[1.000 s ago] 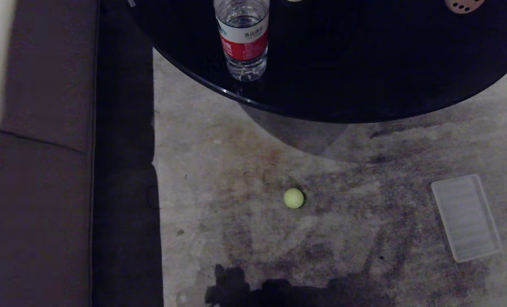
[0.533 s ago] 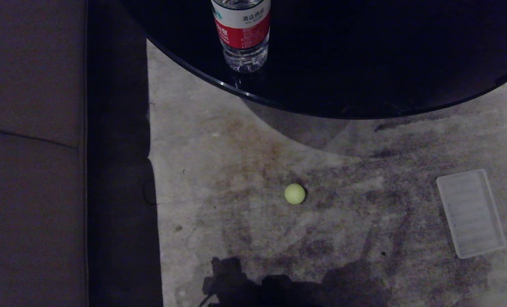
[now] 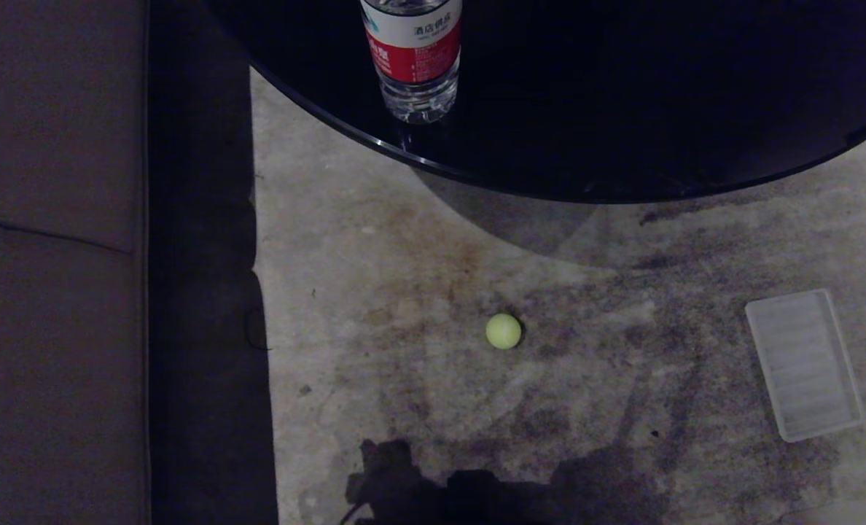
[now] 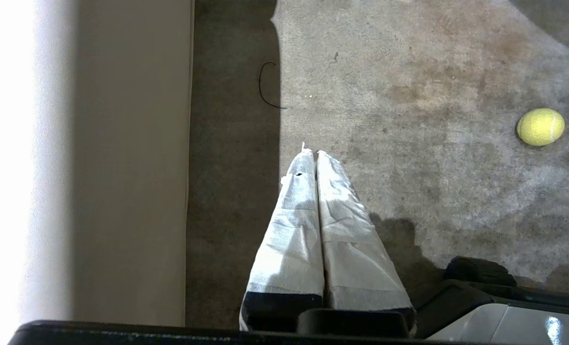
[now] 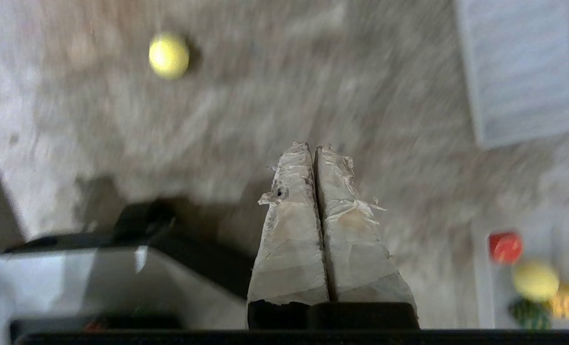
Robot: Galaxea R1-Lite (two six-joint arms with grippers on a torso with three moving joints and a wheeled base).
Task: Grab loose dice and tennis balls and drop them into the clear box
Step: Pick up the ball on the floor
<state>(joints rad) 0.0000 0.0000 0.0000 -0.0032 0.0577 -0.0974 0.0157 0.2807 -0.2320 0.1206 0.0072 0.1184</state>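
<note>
1. Your yellow-green fuzzy tennis ball (image 3: pixel 504 331) sits loose on the stained carpet, well apart from the flat ribbed whitish lid (image 3: pixel 803 364).
2. Right pincer (image 5: pixel 313 148) is pressed together, holding nothing; same for the left pincer (image 4: pixel 312 153), parked by the sofa.
3. Risk: go down with the tips together and you'll likely nudge the ball so it rolls off under the round black glass surface (image 3: pixel 622 146).
4. The clear box barely shows at the right wrist view's edge, so a drop could miss.

Both the left gripper (image 4: pixel 312 152) and right gripper (image 5: pixel 312 146) have 2 tapered fingers wrapped in wrinkled white tape, on black bases.
</note>
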